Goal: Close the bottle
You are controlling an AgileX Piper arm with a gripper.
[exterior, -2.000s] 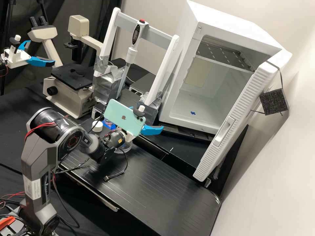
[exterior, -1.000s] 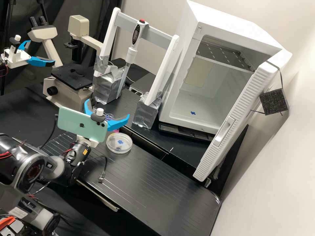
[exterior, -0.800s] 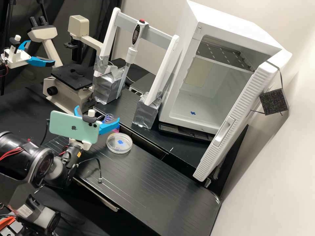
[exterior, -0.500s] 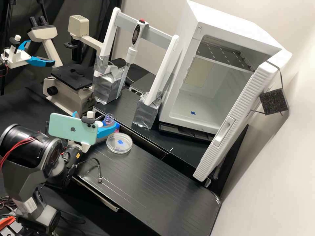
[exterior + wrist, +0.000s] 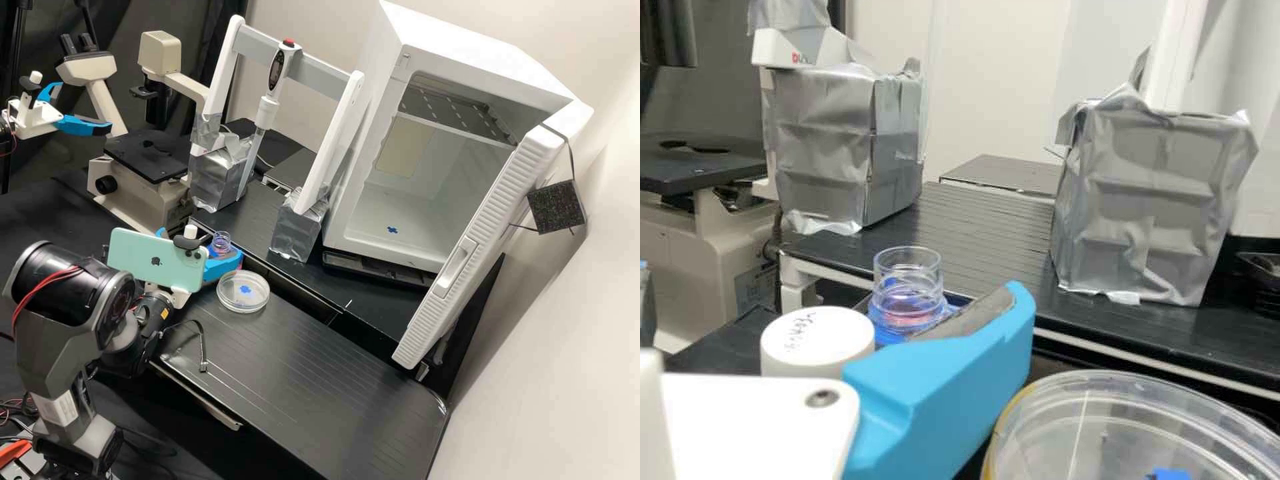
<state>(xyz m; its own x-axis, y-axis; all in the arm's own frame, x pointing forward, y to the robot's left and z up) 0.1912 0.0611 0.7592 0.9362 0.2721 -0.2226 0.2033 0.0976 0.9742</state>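
The gripper (image 5: 200,243), behind the phone mounted on its wrist, has just closed at the bench's left part. From the wrist camera, the gripper (image 5: 830,292) has its blue fingers still apart, one just at the left edge. A white cap (image 5: 818,340) with handwriting on top lies between them in that picture; what it rests on is hidden. Just beyond is the bottle (image 5: 907,268), its clear threaded neck uncovered, with blue and pink lower down. The high view has the bottle neck (image 5: 221,241) upright behind the right finger, whose blue body hides its lower part.
A clear round dish (image 5: 243,291) stands right of the gripper, close to the finger. Behind the bottle are two silver-taped blocks (image 5: 298,230) bearing a white frame with a pipette. A microscope (image 5: 143,187) stands at back left, an open white incubator (image 5: 363,200) at right.
The gripper has come left from beyond the dish and gone lower, then shifted slightly right over the last half second. The bottle neck and dish, hidden at first, came into sight.
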